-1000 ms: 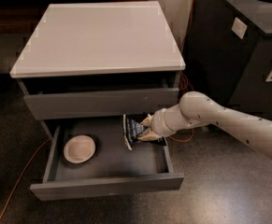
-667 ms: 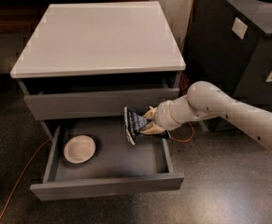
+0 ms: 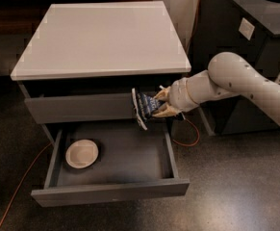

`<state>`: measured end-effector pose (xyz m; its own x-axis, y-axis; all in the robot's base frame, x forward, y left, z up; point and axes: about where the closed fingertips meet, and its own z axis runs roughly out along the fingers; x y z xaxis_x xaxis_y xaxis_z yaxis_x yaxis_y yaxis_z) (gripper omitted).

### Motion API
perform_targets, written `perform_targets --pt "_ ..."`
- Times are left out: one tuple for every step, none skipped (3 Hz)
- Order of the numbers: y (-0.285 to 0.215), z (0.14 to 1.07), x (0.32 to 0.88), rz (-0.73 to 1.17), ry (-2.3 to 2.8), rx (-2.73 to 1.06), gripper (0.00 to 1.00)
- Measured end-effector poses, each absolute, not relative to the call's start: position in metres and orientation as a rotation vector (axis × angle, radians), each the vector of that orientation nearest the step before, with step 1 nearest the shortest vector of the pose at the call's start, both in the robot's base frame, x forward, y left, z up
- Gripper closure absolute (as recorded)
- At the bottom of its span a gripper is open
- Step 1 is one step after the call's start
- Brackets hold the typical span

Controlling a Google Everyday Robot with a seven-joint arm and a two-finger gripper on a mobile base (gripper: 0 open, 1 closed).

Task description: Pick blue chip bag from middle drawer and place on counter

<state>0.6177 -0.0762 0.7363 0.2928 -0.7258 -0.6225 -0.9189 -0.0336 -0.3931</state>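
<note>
One gripper (image 3: 159, 104) grasps the blue chip bag (image 3: 142, 108) above the open middle drawer (image 3: 110, 192), below the counter (image 3: 101, 32) edge.

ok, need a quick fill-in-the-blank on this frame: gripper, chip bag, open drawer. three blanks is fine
1. The gripper is ____ on the blue chip bag.
2. It holds the bag above the middle drawer, which stands ____.
3. An off-white bowl lies in that drawer, toward its ____ side in the camera view.

Missing words: shut; open; left.
</note>
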Motion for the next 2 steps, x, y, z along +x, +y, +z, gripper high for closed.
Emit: perform_targets --pt "-0.078 0.773 0.633 0.289 1.416 -1.854 1.0" --pt "-0.076 0.808 0.665 0.263 1.333 -1.919 1.0"
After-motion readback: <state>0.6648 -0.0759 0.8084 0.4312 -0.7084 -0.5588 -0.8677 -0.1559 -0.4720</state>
